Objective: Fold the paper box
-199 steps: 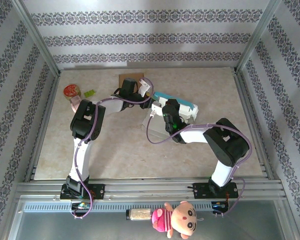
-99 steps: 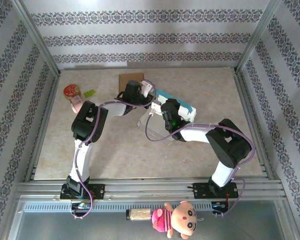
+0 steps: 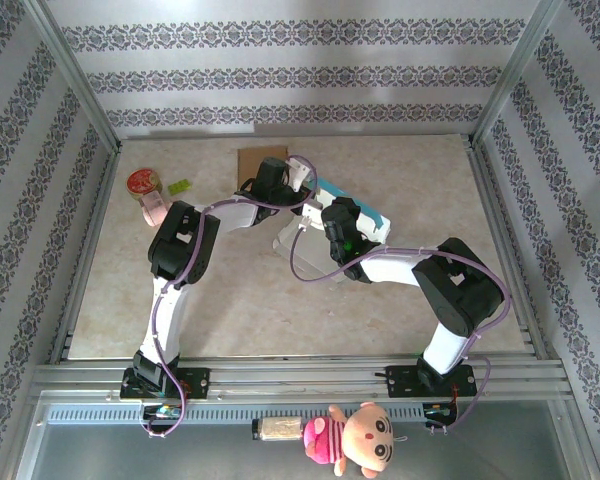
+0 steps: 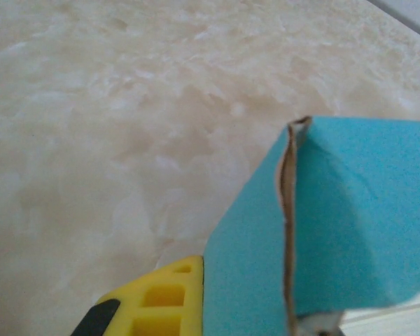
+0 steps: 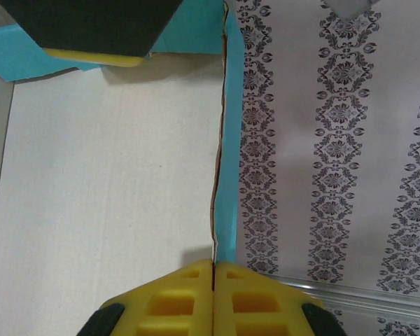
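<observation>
Took the brown card [image 3: 262, 160] on the far part of the table [image 3: 230, 300] as the mark. Found the paper box [image 3: 370, 212] just right of that card and a little nearer the bases, half-formed, teal outside and white inside. Traced its long axis slanting away from the card, rightward and nearer.

Placed the left gripper [image 3: 305, 188] at the box end closest to the card, and the right arm [image 3: 450, 285] reaching in from the side farthest from the card. Judged both about equally close, each already on the box.

Read the left jaws as closed narrow on a teal panel [image 4: 350, 224], with one yellow finger [image 4: 169, 290] pressed against its outer face and its partner hidden behind the panel. Spotted what looked like that partner [image 5: 91, 28] over the white floor [image 5: 112, 175].

Saw the right gripper [image 5: 214, 269] pinched tight on a standing wall's raw edge [image 5: 215, 175], with that edge running straight out from the fingertips, edge-on, white inside to its left.

Reckoned the next fold hinged on that: wall in line with the right jaws, the end panel crosswise at the card end.
</observation>
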Robot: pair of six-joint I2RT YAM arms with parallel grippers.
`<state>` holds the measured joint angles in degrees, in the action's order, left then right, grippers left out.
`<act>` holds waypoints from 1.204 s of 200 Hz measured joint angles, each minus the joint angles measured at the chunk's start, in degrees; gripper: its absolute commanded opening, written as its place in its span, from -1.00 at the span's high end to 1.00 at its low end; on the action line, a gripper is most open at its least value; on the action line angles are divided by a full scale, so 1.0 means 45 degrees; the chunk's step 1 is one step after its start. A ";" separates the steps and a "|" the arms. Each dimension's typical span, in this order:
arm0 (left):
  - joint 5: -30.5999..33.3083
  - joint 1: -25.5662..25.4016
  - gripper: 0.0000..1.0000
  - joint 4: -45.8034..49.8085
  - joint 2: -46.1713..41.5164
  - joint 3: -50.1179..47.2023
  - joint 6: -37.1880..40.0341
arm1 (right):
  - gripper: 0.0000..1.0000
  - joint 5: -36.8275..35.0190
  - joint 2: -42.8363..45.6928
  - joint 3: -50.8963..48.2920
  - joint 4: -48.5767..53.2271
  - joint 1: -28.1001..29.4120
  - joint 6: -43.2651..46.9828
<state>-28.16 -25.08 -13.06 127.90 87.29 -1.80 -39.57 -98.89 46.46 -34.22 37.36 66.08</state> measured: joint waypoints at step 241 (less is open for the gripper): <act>0.0899 -0.0117 1.00 -0.0908 -0.0243 -0.0952 -0.0092 | -0.81 0.7524 1.0083 0.1389 1.2512 -0.2093 -1.7913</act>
<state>-24.12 -25.61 -17.15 126.80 83.00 -2.22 -5.72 -53.52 52.71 22.09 27.94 -14.52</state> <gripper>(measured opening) 0.046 0.907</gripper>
